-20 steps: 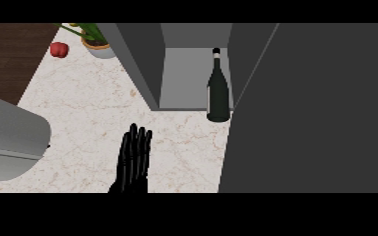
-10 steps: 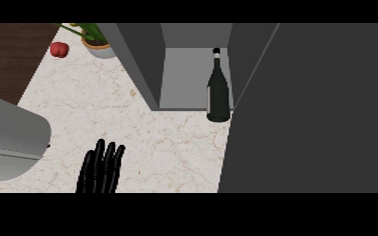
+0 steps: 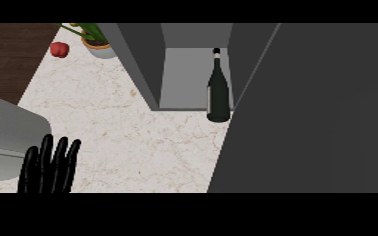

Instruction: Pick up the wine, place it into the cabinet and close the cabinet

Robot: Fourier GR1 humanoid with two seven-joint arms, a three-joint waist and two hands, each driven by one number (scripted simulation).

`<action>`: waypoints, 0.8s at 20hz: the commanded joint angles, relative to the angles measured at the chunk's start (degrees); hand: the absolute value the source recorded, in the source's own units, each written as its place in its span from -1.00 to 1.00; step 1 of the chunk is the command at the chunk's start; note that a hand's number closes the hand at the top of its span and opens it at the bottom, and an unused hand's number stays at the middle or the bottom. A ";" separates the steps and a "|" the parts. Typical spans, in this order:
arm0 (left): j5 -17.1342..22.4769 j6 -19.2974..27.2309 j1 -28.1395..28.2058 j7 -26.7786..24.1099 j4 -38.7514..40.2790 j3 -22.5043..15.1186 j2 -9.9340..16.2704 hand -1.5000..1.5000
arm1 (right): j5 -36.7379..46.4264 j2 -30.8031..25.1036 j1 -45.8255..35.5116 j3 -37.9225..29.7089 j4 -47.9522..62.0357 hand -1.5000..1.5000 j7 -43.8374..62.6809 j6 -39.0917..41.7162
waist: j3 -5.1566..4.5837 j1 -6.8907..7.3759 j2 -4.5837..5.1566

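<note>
A dark green wine bottle stands upright in the open grey cabinet, its base at the front lip on the right side. The cabinet's dark grey door stands open and fills the right part of the view. My left hand shows at the lower left edge, fingers straight and pointing up, holding nothing and far from the bottle. My right hand does not show.
A red pepper and a potted plant sit at the back left of the marble counter. A grey appliance rises at the left edge, just behind my left hand.
My left hand has drawn back down and to the left, from the middle of the counter to the lower left edge. The bottle has not moved, but the door's lower edge has shifted slightly left.
</note>
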 commanded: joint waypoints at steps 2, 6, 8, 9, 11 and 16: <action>4.79 -4.28 3.46 0.37 -2.64 8.43 4.74 -1.00 | -1.49 -0.96 1.56 8.03 -8.35 1.00 1.41 2.79 | -0.02 0.18 -0.09; 9.57 -8.87 5.60 1.03 -1.97 14.26 6.22 -1.00 | 1.44 0.80 1.67 16.76 -10.84 1.00 4.96 -0.30 | -0.07 -0.08 -0.10; 7.17 -11.51 10.07 -3.80 0.06 13.00 5.32 -1.00 | 6.06 2.07 0.51 22.34 -11.10 1.00 6.09 -2.98 | -0.13 0.09 -0.32; 11.18 -10.49 6.95 1.75 -2.25 18.07 8.07 -1.00 | 6.45 2.09 -1.93 22.82 -10.26 1.00 7.26 -4.00 | -0.09 -0.18 -0.16; 10.46 -12.57 9.22 0.11 -0.77 18.63 8.50 -1.00 | 8.77 2.11 -0.68 27.66 -10.50 1.00 5.44 -5.80 | -0.09 -0.36 -0.40; 12.92 -18.46 10.04 0.60 1.98 22.71 9.02 -1.00 | 15.11 2.12 -2.96 36.16 -6.56 1.00 3.19 -14.08 | -0.10 -0.31 -0.26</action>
